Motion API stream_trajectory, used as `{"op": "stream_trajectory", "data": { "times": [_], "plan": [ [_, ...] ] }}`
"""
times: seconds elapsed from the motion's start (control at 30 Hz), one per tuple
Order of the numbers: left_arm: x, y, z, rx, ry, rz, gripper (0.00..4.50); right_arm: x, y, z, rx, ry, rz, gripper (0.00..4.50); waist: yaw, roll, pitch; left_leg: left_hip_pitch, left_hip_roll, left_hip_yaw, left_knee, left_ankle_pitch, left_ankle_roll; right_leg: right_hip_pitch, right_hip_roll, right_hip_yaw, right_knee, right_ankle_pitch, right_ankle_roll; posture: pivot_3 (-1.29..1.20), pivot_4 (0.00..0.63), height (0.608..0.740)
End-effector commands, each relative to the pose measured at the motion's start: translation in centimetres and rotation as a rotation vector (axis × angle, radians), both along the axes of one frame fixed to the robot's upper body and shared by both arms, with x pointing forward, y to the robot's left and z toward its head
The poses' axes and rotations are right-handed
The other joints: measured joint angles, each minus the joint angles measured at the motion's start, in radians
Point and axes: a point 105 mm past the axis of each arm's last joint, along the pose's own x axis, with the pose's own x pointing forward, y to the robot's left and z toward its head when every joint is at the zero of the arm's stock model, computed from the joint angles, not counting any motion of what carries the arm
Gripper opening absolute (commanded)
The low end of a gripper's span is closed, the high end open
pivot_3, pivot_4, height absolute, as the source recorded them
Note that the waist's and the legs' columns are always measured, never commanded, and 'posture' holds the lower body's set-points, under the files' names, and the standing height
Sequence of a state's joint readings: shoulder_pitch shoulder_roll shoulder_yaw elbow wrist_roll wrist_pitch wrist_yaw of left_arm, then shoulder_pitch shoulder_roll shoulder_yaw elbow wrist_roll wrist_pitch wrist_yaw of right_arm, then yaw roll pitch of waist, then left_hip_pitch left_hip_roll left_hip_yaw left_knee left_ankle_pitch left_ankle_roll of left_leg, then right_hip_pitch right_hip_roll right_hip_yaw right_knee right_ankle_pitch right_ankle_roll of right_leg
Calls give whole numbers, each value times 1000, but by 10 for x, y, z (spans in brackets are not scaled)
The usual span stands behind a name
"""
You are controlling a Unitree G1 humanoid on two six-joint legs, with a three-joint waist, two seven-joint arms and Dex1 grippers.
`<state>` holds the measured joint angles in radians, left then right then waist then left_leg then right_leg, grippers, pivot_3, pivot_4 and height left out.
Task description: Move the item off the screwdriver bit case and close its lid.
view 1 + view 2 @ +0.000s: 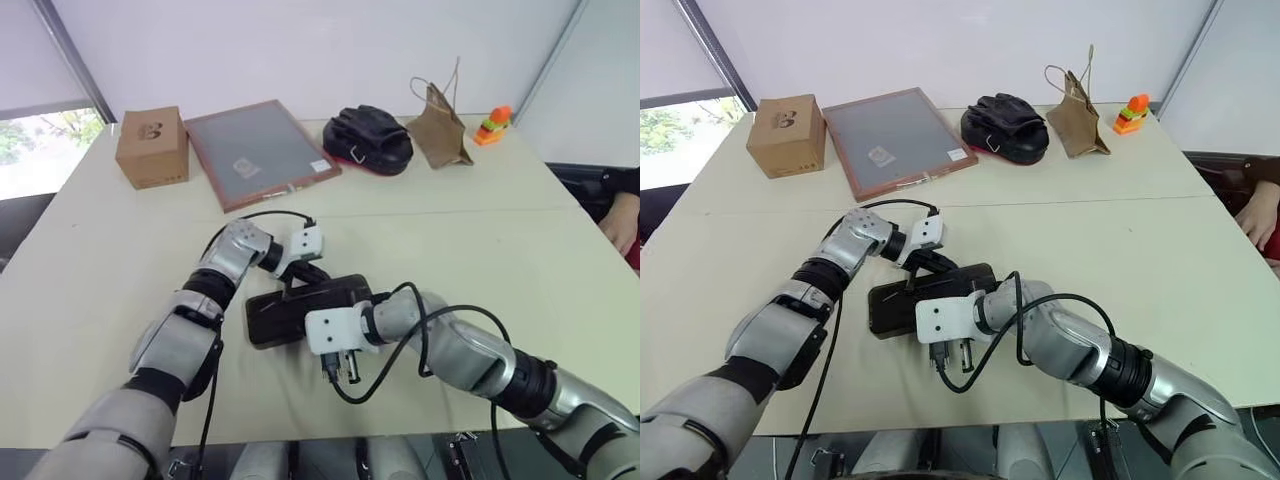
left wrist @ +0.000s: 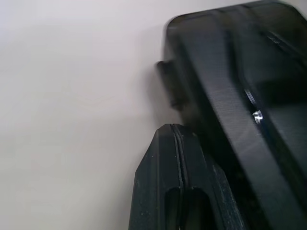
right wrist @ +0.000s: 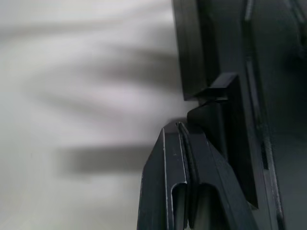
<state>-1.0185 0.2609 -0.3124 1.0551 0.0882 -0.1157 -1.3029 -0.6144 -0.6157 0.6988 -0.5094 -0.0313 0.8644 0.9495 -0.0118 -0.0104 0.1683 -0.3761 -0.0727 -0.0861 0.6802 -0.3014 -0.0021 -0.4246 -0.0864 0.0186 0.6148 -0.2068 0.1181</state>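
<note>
**Two closed pincers press on the bit case**

The left gripper [image 2: 177, 143] has its two black fingers squeezed tight together. It holds nothing. Its tip sits right against the far long edge of the screwdriver bit case [image 1: 300, 308]. The right gripper [image 3: 180, 139] is squeezed tight too, and also holds nothing. Its tip touches the near edge, just under the small black latch tab [image 3: 223, 88].

The case lies in the middle of the frame, low down, on the pale table [image 1: 100, 250]. It is flat and dark, with round corners. The lid [image 1: 930, 290] looks down over the tray, smooth and a bit shiny. I cannot tell if it has clicked shut. No other item sits on the case.

What could go wrong? The case is smooth plastic on a smooth table. If one pincer pushes harder than the other, the case may slide or spin away. If the tip slips off the little tab, the latch may not catch and the lid may pop up.

Far away, in the upper part of the frame, sit a brown cardboard box [image 1: 152, 148], a red-framed grey board [image 1: 262, 152], black gloves [image 1: 372, 138], a brown paper bag [image 1: 440, 128] and a small orange toy [image 1: 493, 125].
</note>
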Motion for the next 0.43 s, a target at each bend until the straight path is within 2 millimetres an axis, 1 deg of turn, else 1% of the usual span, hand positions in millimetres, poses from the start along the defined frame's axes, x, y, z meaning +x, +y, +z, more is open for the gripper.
{"op": "stream_trajectory", "data": {
  "times": [0.03,0.07,0.1,0.13,0.2,0.23,0.33,0.4,0.43],
  "plan": [
    [20,24,38,-180,21,155,0,-30,-13,56,208,150,33,37,-1,-2,2,-1,0,0,0,0,0,-1,0,0,0,0,0,0,150,740],
    [27,31,52,-234,-1,196,0,-41,-21,67,249,209,51,37,-3,-3,3,-3,0,-1,0,0,0,-2,0,0,0,0,0,0,150,740],
    [31,38,62,-265,-26,226,0,-49,-28,76,292,251,63,37,-1,-4,4,-5,0,-1,0,0,0,-4,0,0,0,0,0,0,150,740],
    [34,45,70,-286,-53,247,0,-53,-34,85,345,296,56,37,0,-5,4,-7,0,-2,0,0,0,-6,1,-1,0,0,0,0,150,740],
    [38,60,85,-344,-78,303,0,-50,-50,100,444,327,8,37,1,-4,4,-11,0,-3,0,0,0,-10,0,-2,1,1,-1,0,150,740],
    [41,69,91,-377,-99,339,0,-43,-58,108,504,322,-36,37,3,-4,4,-12,0,-2,0,0,0,-11,0,-2,0,1,-1,0,150,740],
    [36,95,103,-474,-125,419,0,-3,-90,122,679,259,-272,37,2,-4,4,-13,-2,-1,0,0,0,-12,-3,-1,0,1,-1,0,150,740],
    [27,109,104,-516,-123,465,0,22,-112,121,741,177,-417,37,-1,-4,4,-13,-3,0,-1,0,0,-13,-4,0,0,1,-1,0,150,740],
    [19,117,103,-529,-137,491,0,36,-125,117,760,139,-504,37,-1,-4,4,-14,-3,0,-2,0,0,-13,-4,1,0,1,-1,0,150,740]
  ]
}}
